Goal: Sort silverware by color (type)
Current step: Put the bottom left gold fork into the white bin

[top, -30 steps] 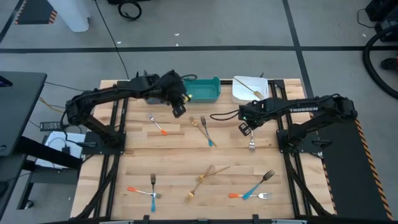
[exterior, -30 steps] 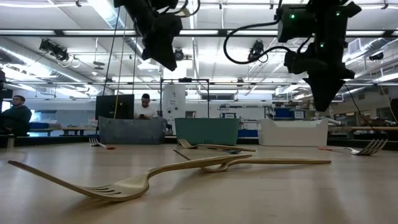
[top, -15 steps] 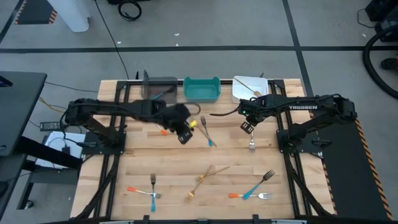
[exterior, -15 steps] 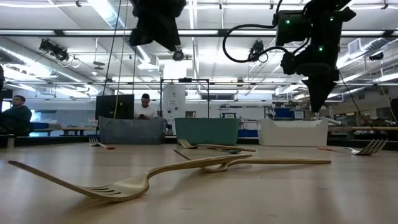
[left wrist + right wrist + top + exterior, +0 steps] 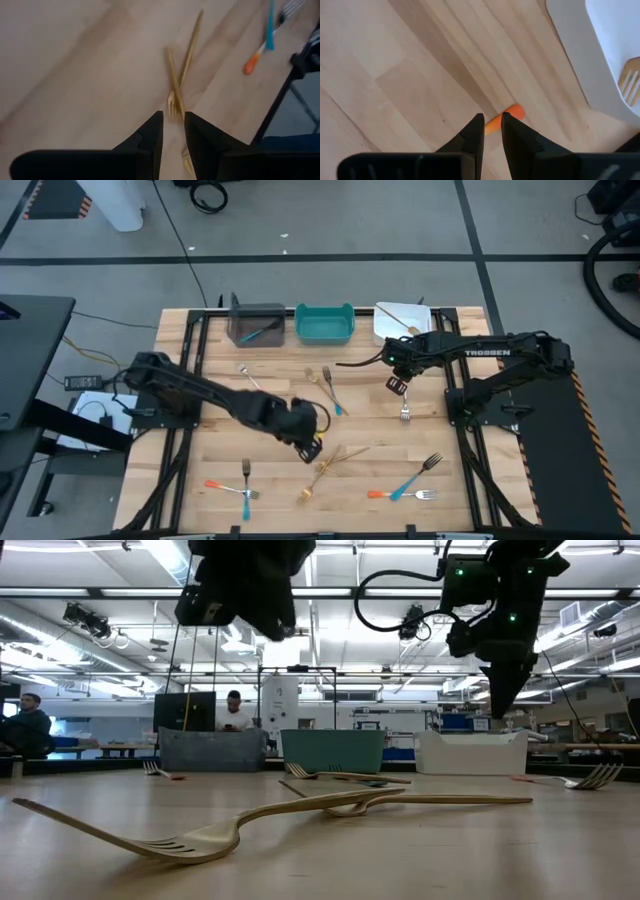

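At the near edge of the table (image 5: pixel 270 490) lie an orange-handled fork crossed with a blue-handled fork (image 5: pixel 243 488) on the left, and on the right another blue-handled fork (image 5: pixel 415 476) beside an orange-handled fork (image 5: pixel 400 495).

Between these pairs, two all-gold forks (image 5: pixel 328 468) lie crossed; in the low view they fill the foreground (image 5: pixel 250 820).

The left gripper (image 5: pixel 310 448) hovers just beside these gold forks, near the table's middle. In the left wrist view its fingers (image 5: pixel 150 137) stand a narrow gap apart with nothing between them, and the gold forks (image 5: pixel 179 80) show on the wood past the tips.

Farther back, toward the left, an orange-handled fork (image 5: pixel 250 380) lies alone. Near the middle, a gold fork and a blue-handled fork (image 5: pixel 330 388) lie together.

The right gripper (image 5: pixel 396 386) hangs above the table on the right, in front of the white bin. Its fingers (image 5: pixel 472 135) are slightly parted and hold nothing; an orange handle (image 5: pixel 504 118) lies on the wood below them. A silver fork head (image 5: pixel 406 414) shows just nearer than this gripper.

Along the far edge stand the grey bin (image 5: pixel 238 318) with a blue-handled fork inside, the teal bin (image 5: pixel 322 312), and the white bin (image 5: pixel 385 330) holding a gold fork (image 5: pixel 402 319).

Beyond the table, two people sit in the room.
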`<state>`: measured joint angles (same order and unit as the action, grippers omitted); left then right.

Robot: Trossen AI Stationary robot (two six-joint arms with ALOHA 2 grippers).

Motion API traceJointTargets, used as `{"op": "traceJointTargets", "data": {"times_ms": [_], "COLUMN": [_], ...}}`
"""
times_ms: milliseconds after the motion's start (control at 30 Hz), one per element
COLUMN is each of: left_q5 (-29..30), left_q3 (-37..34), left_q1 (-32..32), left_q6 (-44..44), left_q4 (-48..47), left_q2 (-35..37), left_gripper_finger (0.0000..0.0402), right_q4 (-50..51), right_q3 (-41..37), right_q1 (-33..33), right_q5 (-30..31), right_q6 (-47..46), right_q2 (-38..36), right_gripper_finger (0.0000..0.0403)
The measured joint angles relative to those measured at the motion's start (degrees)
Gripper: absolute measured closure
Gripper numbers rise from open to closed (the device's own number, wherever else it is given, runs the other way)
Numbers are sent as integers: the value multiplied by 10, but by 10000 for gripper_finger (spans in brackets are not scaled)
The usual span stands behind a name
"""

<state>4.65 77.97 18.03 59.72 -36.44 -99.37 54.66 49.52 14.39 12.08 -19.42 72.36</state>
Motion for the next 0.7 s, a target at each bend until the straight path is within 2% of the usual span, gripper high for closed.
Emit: {"op": "traceJointTargets", "data": {"times_ms": [167, 433, 700], "left_q5": [-2, -13, -14], "left_q3": [0, 0, 0], "left_q1": [28, 65, 81], "left_q6": [55, 83, 105], "left_q4": [59, 150, 157], "left_q2": [-41, -108, -134], "left_gripper_finger": [315, 315, 315], "right_q4": [0, -6, -11], "right_q3": [0, 0, 0], "right_q1": [0, 0, 0], "right_q5": [-3, -3, -3], "right_q6": [-17, -14, -14], "right_q2": [0, 0, 0], "right_gripper_finger": [330, 330, 330]}}
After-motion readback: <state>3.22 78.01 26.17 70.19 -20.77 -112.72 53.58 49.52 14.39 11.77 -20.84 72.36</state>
